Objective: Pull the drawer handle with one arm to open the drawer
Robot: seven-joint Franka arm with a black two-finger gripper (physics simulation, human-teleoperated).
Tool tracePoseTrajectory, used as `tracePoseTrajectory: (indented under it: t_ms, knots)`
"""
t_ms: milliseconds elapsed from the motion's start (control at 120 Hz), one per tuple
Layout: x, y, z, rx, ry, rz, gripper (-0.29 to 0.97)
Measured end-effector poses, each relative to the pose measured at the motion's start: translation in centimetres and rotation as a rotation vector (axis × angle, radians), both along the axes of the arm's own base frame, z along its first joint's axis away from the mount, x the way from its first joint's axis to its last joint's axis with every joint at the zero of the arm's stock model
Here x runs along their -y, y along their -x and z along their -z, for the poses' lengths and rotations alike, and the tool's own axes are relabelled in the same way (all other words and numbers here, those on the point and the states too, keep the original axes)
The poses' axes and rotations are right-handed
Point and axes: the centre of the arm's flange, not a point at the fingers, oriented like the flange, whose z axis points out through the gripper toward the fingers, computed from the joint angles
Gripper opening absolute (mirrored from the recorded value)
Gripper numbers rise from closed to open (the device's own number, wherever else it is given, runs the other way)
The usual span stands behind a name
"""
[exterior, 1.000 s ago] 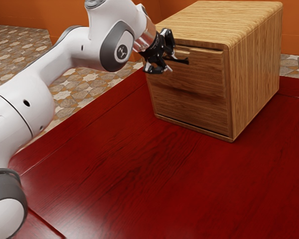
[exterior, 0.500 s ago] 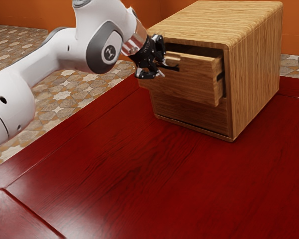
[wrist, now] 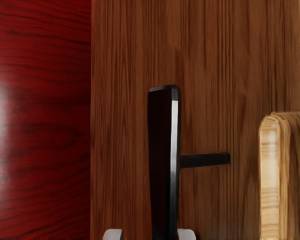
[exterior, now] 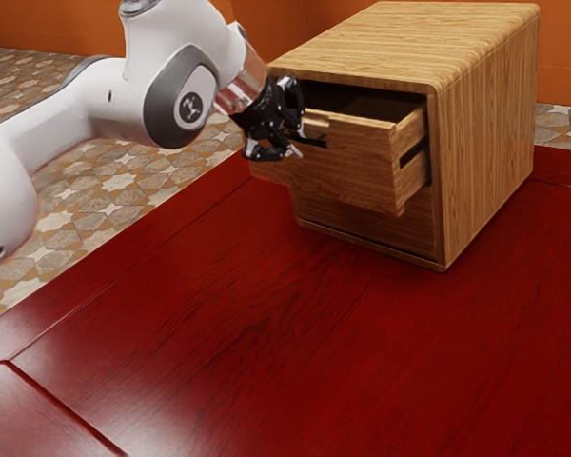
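- On the dark red polished wooden desk (exterior: 295, 343) stood a boxy light-wood cabinet (exterior: 481, 133) with two stacked drawers.
- The light-wood upper drawer (exterior: 347, 171) stood partway out of the cabinet. Its front was well clear of the cabinet face, and a dark gap showed above it inside the opening.
- The lower drawer (exterior: 366, 217) sat flush and shut.
- The white, grey-jointed robot arm (exterior: 124, 90) came in from the exterior view's left and ended at the upper drawer's front.
- We saw the black jaws closed on the slim black bar handle (exterior: 314, 143), one finger on either side of it, at the end of the drawer front nearest the arm.
- From the wrist, the bar handle (wrist: 163, 150) ran straight up from between the finger bases. A short black post joined it to the wood-grain drawer front (wrist: 125, 90).
- The desk (wrist: 40, 125) showed red beside the drawer front in that view.
- A pale rounded wooden edge (wrist: 282, 175) lay on the far side of the handle. We could not tell which part it was.
- Patterned floor tiles (exterior: 95, 190) and an orange wall (exterior: 38, 24) lay behind the desk.
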Motion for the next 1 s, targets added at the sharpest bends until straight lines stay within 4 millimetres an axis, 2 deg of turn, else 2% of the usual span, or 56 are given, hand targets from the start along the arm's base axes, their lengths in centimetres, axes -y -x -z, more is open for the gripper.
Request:
tracePoseTrajectory:
  t_ms: [217,675,1000]
  knots:
    - [0.5,1.0,-0.3,-0.001,0.001,0.000,0.01]
    - [-0.3,4.0,-0.2,-0.026,0.002,-0.029,0.00]
    - [0.2,5.9,-0.5,-0.035,0.000,-0.026,0.00]
